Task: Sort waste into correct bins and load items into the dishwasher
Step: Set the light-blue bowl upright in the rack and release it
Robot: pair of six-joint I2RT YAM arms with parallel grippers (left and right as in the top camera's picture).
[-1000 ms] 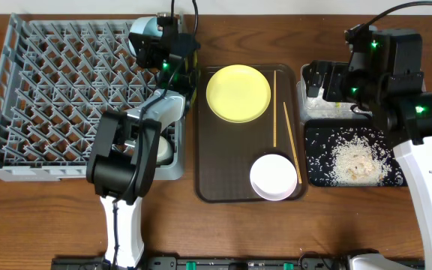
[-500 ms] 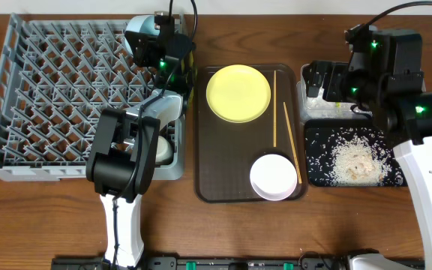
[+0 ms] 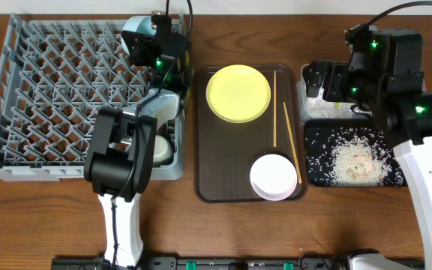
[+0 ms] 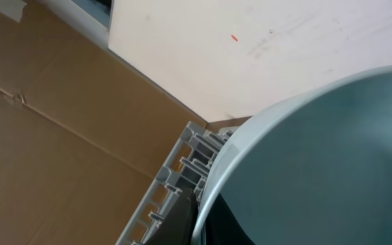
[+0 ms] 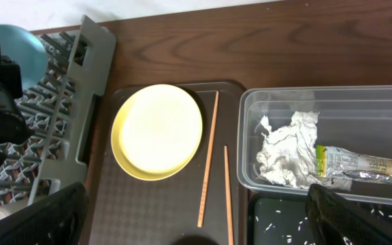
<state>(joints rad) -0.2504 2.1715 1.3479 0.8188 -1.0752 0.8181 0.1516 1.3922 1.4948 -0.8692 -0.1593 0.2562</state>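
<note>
Left pincer (image 3: 150,46) grips the light blue bowl (image 3: 134,33) over the dish rack (image 3: 51,90) — right pincer (image 3: 322,81) hangs wide.

No legible text, brand or number in any view. The green-and-yellow wrapper (image 5: 359,165) in the clear tub (image 5: 245,143) had print on it, too small and blurred to read. The white panel (image 4: 250,54) in the left wrist view carried 1 small red mark, not a readable character.
</note>
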